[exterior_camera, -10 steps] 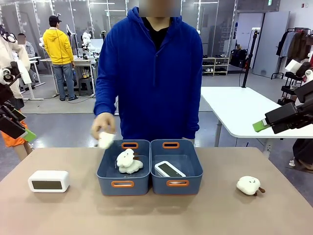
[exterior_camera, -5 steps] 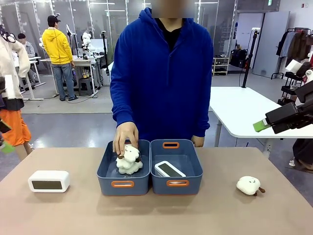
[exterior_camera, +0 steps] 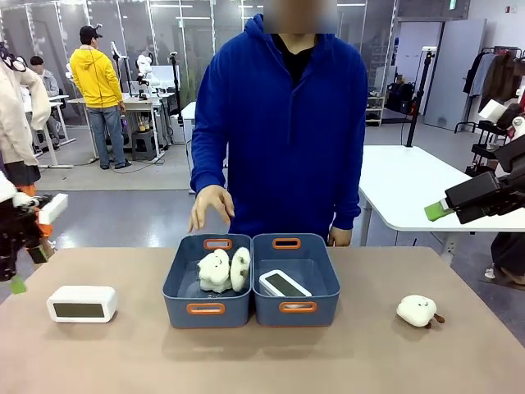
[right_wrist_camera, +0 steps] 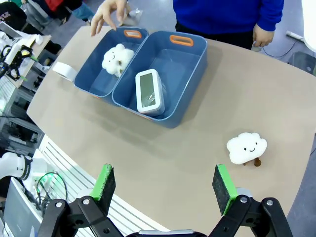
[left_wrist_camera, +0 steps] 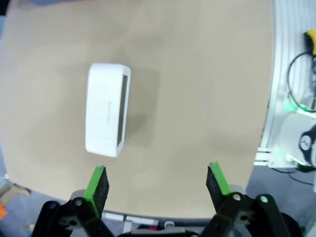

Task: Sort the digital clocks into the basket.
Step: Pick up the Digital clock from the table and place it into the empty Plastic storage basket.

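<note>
One white digital clock (exterior_camera: 81, 303) stands on the table at the left, its dark screen facing me; in the left wrist view this clock (left_wrist_camera: 107, 115) lies just beyond my open left gripper (left_wrist_camera: 157, 177), apart from its fingers. From the front, the left gripper (exterior_camera: 25, 254) hangs at the table's left edge. Another clock (exterior_camera: 285, 284) (right_wrist_camera: 149, 91) lies screen-up in the right-hand basket (exterior_camera: 324, 289) (right_wrist_camera: 190, 54). My right gripper (right_wrist_camera: 164, 180) is open and empty, held high off the table's right side (exterior_camera: 443, 209).
The left blue bin (exterior_camera: 176, 287) holds two cream plush toys (exterior_camera: 220, 269). A person's hand (exterior_camera: 212, 205) hovers above its far end. Another plush (exterior_camera: 420, 310) (right_wrist_camera: 246, 148) sits on the table at the right.
The person put a second plush into the left bin and lifted the hand away. My left arm came down at the table's left edge, near the clock. The right arm stayed still.
</note>
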`<act>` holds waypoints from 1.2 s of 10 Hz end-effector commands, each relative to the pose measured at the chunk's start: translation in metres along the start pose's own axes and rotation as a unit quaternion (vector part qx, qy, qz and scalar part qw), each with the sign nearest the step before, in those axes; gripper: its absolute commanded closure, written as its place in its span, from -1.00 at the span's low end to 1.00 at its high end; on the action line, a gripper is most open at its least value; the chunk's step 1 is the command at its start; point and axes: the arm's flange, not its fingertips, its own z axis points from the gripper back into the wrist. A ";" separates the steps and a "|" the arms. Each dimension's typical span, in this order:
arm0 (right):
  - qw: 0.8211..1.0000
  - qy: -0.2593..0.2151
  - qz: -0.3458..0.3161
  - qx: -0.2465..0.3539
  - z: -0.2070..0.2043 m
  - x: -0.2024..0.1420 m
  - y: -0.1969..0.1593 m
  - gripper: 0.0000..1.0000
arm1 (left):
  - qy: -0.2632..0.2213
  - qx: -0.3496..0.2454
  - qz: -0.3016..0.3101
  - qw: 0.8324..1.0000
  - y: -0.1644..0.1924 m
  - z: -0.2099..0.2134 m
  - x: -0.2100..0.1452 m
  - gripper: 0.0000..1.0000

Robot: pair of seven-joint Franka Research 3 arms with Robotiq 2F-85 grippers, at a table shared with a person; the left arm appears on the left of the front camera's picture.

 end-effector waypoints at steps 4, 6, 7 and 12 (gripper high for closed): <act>1.000 0.001 -0.008 -0.008 -0.001 0.000 0.002 -1.00 | 0.000 0.000 0.000 1.000 0.000 0.000 0.000 -1.00; 1.000 0.001 -0.008 -0.008 -0.001 0.000 0.002 -1.00 | 0.008 0.004 -0.003 1.000 0.023 -0.024 0.010 -1.00; 1.000 0.001 -0.008 -0.008 -0.001 0.000 0.002 -1.00 | -0.001 0.019 -0.008 1.000 0.040 -0.046 0.011 -1.00; 1.000 0.001 -0.008 -0.008 -0.001 0.000 0.002 -1.00 | -0.001 0.020 -0.018 1.000 0.064 -0.103 0.010 -1.00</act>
